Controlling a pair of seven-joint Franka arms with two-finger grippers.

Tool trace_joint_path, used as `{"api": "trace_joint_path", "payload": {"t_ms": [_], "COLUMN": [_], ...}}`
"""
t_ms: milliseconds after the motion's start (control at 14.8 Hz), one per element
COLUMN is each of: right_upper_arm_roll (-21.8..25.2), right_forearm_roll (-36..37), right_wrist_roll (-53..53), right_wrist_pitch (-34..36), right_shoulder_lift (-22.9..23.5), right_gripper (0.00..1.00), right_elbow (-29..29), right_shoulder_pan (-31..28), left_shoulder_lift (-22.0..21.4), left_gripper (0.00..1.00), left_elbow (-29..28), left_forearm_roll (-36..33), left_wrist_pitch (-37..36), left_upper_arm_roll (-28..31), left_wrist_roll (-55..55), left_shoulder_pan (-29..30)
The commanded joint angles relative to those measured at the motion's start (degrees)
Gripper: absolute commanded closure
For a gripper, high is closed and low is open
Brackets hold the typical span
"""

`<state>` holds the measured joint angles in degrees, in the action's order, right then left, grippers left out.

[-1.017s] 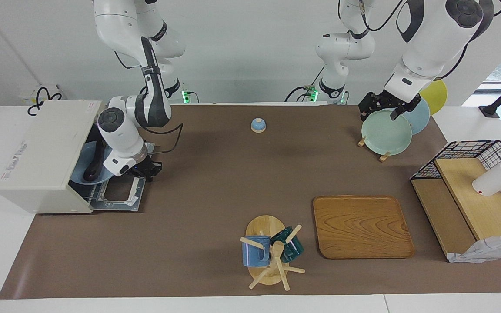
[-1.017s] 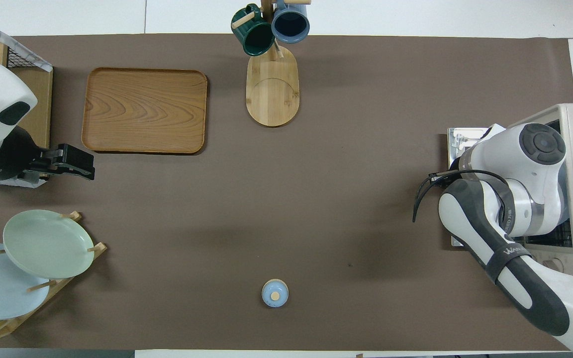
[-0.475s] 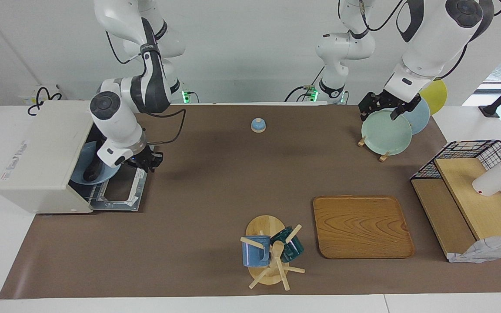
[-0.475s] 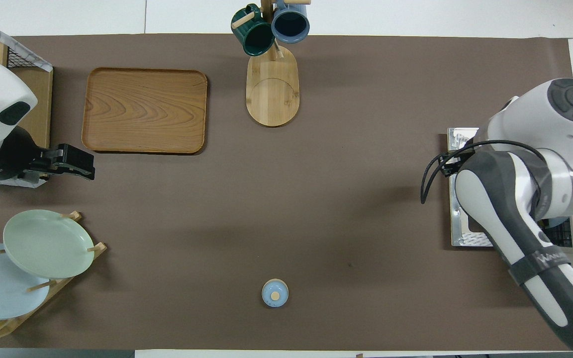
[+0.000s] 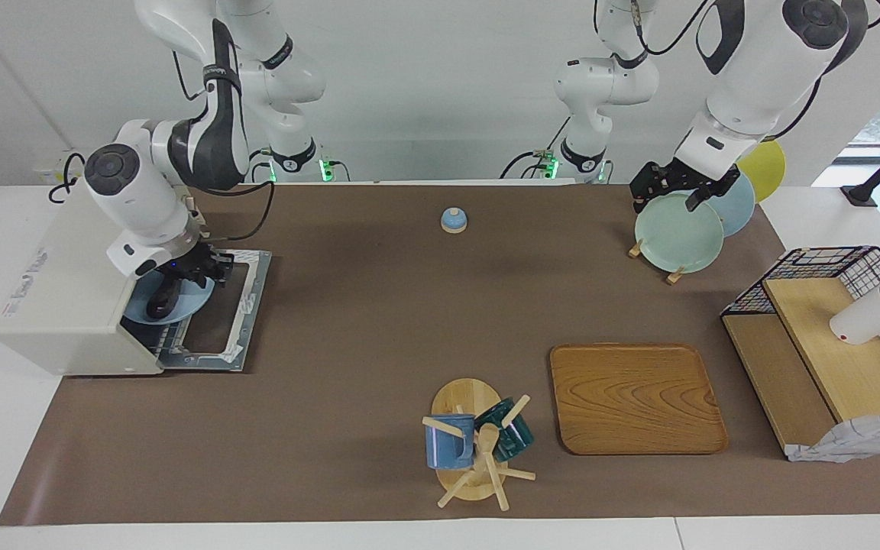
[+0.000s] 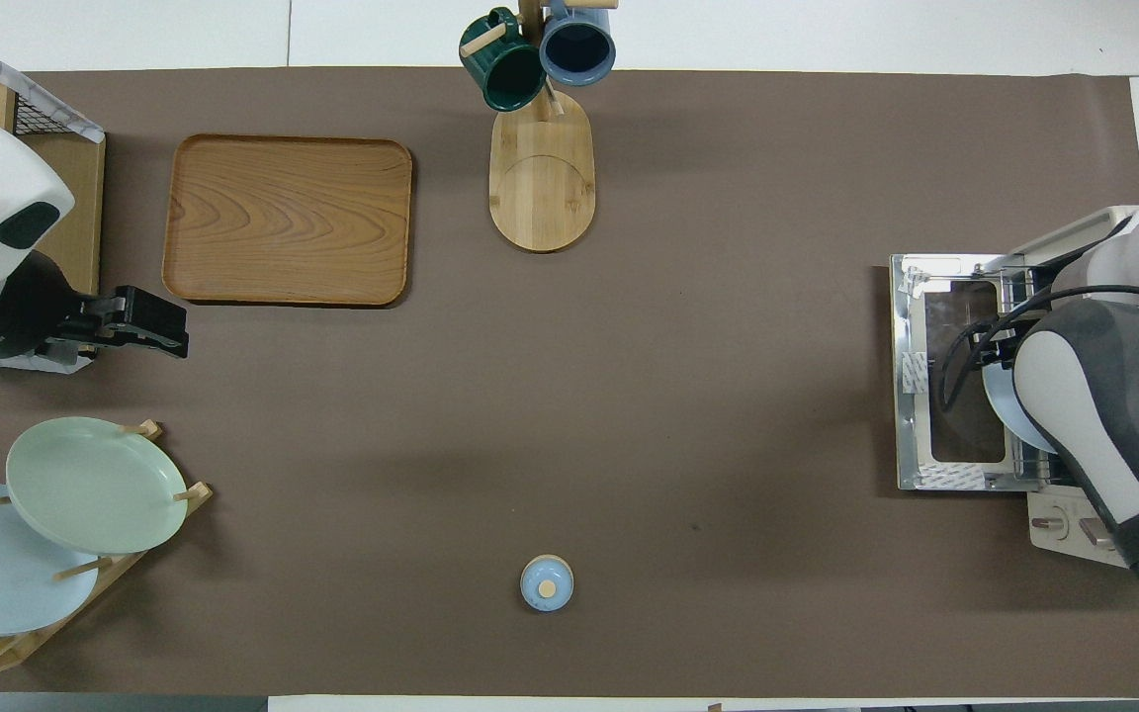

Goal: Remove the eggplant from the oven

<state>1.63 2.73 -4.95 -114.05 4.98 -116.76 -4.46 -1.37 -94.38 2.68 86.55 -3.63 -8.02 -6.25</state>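
Observation:
The off-white oven (image 5: 73,267) stands at the right arm's end of the table, its glass door (image 5: 245,305) folded down flat. The dark eggplant (image 5: 160,302) lies on a light blue plate (image 5: 184,304) on the rack just inside the opening. My right gripper (image 5: 207,269) hangs just above the plate's edge at the oven mouth, close over the eggplant. In the overhead view the right arm hides the eggplant; only the plate's rim (image 6: 1003,420) and the door (image 6: 911,376) show. My left gripper (image 5: 669,195) waits over the mat between the plate rack and the wooden tray.
A plate rack (image 5: 678,231) with green, blue and yellow plates stands near the left arm. A small blue knobbed lid (image 5: 453,220), a wooden tray (image 5: 635,397), a mug tree (image 5: 474,443) and a wire basket with boards (image 5: 829,344) stand on the brown mat.
My right arm has swung toward the oven. Its gripper has moved from over the door's outer edge to the oven mouth above the plate. The left arm has not moved.

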Motion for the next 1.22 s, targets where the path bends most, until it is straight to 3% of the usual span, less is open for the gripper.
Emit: {"api": "trace_joint_path", "payload": {"t_ms": [0, 136, 271, 407, 678, 1017, 1153], "right_upper_arm_roll": [-0.57, -0.57, -0.57, -0.57, -1.01, -1.1, -1.19], "right_forearm_roll": [0.78, 0.78, 0.78, 2.0, 6.14, 7.38, 7.2], "right_wrist_roll": [-0.68, -0.77, -4.08, -6.83, 0.26, 17.91, 28.71], "right_wrist_pitch": [-6.78, -7.51, -7.16, -5.32, 4.87, 6.9, 8.91], "right_shoulder_lift": [-2.95, -3.04, -3.04, -2.87, 0.12, 3.02, 9.22], "right_gripper": [0.67, 0.68, 1.0, 1.0, 1.0, 1.0, 1.0], "right_elbow": [-7.06, -7.61, -7.52, -6.12, 5.21, 12.07, 19.51], "right_shoulder_pan": [-0.9, -1.08, -1.08, 0.05, 11.1, 27.89, 35.27], "left_shoulder_lift": [-1.09, -1.09, -1.09, -1.09, -1.09, -1.09, -1.09], "left_gripper": [0.0, 0.0, 0.0, 0.0, 0.0, 0.0, 0.0], "left_elbow": [-0.81, -0.81, -0.81, -0.81, -0.81, -0.81, -0.81], "left_forearm_roll": [-0.74, -0.74, -0.74, -0.74, -0.74, -0.74, -0.74], "left_wrist_pitch": [0.55, 0.55, 0.55, 0.55, 0.55, 0.55, 0.55], "left_upper_arm_roll": [0.11, 0.11, 0.11, 0.11, 0.2, 0.11, 0.11], "left_wrist_roll": [0.38, 0.38, 0.38, 0.38, 0.38, 0.38, 0.38], "left_shoulder_pan": [0.01, 0.01, 0.01, 0.01, 0.01, 0.01, 0.01]}}
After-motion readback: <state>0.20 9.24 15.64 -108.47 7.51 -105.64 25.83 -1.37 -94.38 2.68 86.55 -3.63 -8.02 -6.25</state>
